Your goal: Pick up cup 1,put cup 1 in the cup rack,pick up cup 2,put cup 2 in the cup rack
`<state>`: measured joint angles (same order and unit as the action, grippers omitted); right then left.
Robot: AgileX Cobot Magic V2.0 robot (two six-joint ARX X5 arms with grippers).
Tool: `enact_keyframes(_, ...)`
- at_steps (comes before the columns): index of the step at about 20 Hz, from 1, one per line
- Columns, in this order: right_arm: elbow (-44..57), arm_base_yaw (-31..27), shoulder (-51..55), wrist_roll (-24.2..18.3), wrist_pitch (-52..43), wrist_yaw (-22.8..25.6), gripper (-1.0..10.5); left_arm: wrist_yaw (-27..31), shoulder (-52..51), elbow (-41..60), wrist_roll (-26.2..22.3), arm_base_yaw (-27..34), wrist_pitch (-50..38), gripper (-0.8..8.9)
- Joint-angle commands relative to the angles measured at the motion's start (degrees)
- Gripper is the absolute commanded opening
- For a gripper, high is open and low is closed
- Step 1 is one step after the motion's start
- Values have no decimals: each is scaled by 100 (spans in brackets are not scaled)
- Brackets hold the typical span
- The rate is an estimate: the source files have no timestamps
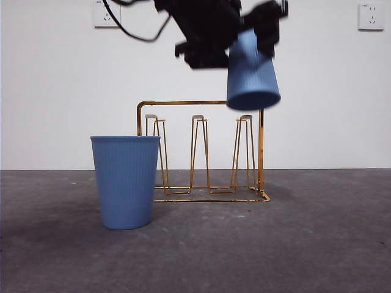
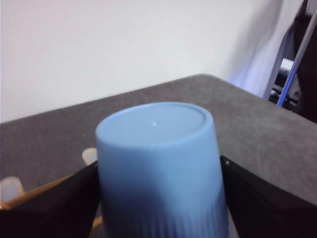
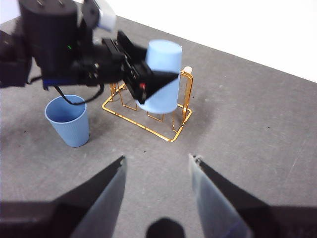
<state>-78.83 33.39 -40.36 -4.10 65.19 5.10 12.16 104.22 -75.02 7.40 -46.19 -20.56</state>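
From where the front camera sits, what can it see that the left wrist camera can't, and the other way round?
Only the front view shows the second blue cup standing upright on the table, the whole cup rack with its three prongs, and two wall sockets. Only the left wrist view shows the held cup from close, its closed base facing the camera between the left gripper's jaws. Both show that upside-down cup, gripped above the rack.

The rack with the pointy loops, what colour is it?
The rack is shiny gold wire. The front view shows it best.
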Motion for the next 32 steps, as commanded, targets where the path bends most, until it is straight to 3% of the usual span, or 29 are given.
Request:
enact_keyframes(1,24,2,13,-26,-26,13,221,24,175,-17,-42,-9,-96,-7)
enact_keyframes(6,24,2,13,-48,72,35,220,306,431,-17,4,2,-229,-7)
enact_keyframes(9,24,2,13,-66,92,52,220,308,422,-31,-13,-70,-780,-7)
enact_keyframes(17,24,2,13,-83,127,57,220,551,426,-214,-216,-85,-511,-7)
enact_keyframes(22,24,2,13,-155,127,55,220,586,435,-214,-356,-22,-778,-7)
enact_keyframes(32,24,2,11,-197,85,55,218,372,769,-214,-195,127,-479,-7)
